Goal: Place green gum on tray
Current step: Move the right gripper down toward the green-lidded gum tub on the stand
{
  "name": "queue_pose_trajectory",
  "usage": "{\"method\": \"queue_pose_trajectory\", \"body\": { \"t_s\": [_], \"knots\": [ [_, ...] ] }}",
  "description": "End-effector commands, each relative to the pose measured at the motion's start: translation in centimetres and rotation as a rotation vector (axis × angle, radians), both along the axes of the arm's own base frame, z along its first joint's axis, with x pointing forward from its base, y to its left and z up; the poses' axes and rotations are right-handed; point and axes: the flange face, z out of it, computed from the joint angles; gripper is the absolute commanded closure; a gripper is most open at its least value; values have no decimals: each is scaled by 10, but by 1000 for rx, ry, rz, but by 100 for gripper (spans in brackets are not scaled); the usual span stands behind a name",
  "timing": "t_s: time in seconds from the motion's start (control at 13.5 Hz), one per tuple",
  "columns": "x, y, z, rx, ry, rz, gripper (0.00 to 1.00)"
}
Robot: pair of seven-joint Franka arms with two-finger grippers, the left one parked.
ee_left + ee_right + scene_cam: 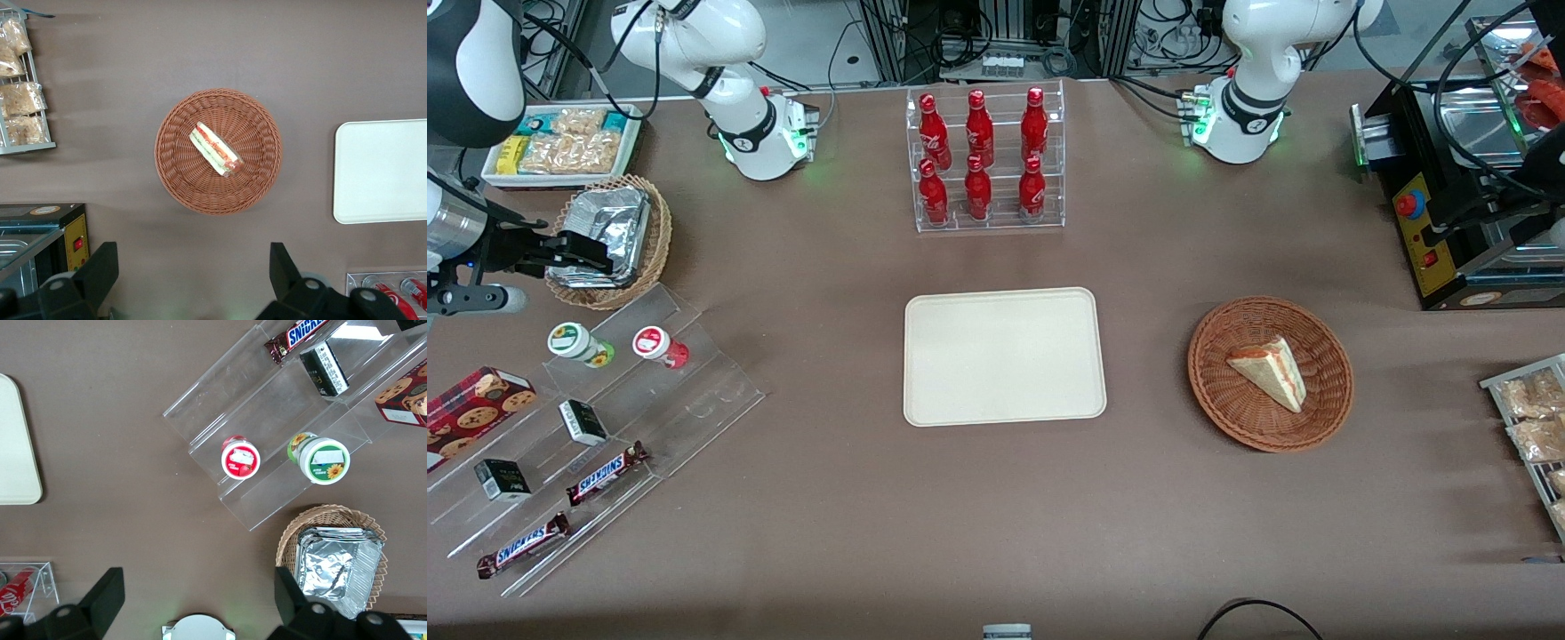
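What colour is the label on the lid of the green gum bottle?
The green gum lid label is green with yellow flowers and a white patch, clearest in the right wrist view.

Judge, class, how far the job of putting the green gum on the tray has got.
Nothing is done yet: the tray is bare. The green gum stands on the clear stepped rack beside the red gum. The gripper hangs open above the foil basket, holding nothing, farther from the camera than the gum. Reaching, grasping, carrying and setting down all remain.
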Motion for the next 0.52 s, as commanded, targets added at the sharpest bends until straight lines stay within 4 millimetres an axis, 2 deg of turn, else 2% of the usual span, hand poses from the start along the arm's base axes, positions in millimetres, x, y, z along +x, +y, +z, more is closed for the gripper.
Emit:
{"method": "queue_pose_trajectory", "body": {
  "t_s": [0.0, 0.22, 0.44],
  "knots": [
    [0, -2, 9, -13, 1, -5, 0],
    [2, -4, 0, -10, 7, -1, 0],
    [0, -13, -26, 16, 7, 138, 0]
  ]
}}
